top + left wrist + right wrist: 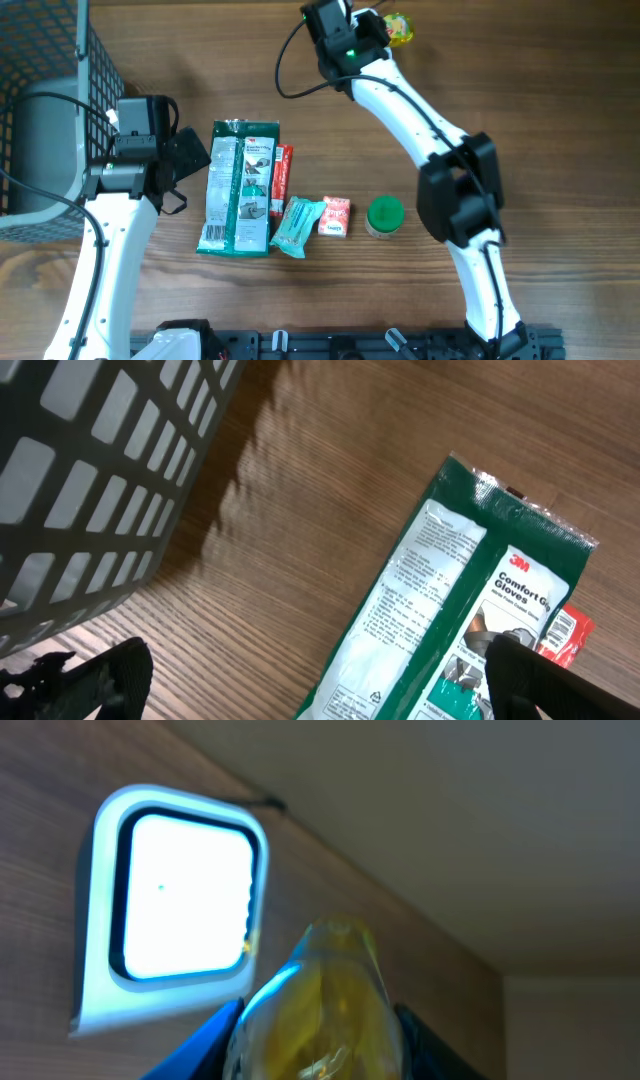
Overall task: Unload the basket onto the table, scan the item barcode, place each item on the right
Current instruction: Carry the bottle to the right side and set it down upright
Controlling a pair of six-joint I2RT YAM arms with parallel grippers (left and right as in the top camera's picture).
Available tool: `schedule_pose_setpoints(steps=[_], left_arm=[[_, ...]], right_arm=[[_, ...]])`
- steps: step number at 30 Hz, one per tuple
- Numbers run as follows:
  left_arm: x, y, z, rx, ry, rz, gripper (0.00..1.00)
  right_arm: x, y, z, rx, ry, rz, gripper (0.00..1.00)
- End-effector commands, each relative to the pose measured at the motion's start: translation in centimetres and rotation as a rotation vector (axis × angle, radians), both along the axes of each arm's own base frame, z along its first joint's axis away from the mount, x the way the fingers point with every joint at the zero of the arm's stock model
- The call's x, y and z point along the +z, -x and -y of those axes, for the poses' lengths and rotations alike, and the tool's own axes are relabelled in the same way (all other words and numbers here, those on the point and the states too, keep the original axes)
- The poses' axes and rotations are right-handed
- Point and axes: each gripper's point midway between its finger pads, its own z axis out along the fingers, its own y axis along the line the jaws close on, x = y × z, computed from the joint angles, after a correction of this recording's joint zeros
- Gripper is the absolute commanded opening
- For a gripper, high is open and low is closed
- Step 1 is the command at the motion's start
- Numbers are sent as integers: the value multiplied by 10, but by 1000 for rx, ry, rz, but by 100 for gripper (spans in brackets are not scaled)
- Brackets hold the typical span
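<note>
One yellow item (398, 28) is being pinched by the right tool (378, 30) at 1 o'clock over the desk (520, 90), facing the glowing scanner (185, 900). It's looking glossy, light, likely slippery, so gripping mid-body seems safest. Left tool (188, 158) is hanging spread wide beside the gloves pack (238, 187).

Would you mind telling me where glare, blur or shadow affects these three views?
Right wrist: the scanner window is blown out to white, and the yellow item near the lens is blurred. Left wrist: the basket throws a shadow on the table; the gloves pack is sharp. Overhead: even light, sharp except for the blurred right arm.
</note>
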Motion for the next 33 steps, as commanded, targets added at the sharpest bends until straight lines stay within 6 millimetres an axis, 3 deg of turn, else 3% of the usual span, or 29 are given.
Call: schedule_pose_setpoints(steps=[1,3,6,9,15,19,25,29,33], left_arm=[[3,-2,-3,21,-6,11,100],[3,-2,-3,21,-6,11,100],[3,-2,-3,21,-6,11,100],[3,-2,-3,21,-6,11,100],[3,-2,-3,21,-6,11,100],[3,-2,-3,21,-6,11,100],[3,-2,-3,21,-6,11,100],[3,-2,-3,21,-6,11,100],[3,-2,-3,21,-6,11,100]], right_arm=[[110,36,36,-96,-275,122,4],[116,62,66,-184,-424,53,4],[107,92,102,-270,-617,-101,4],[83,126,152,-385,-784,-315,4],[32,161,235,-623,-919,-466,4],[-2,180,264,-707,-915,-526,5],[-42,187,286,-765,-896,-525,10],[-52,190,305,-840,-854,-480,12],[-54,186,307,-834,-854,-460,18]])
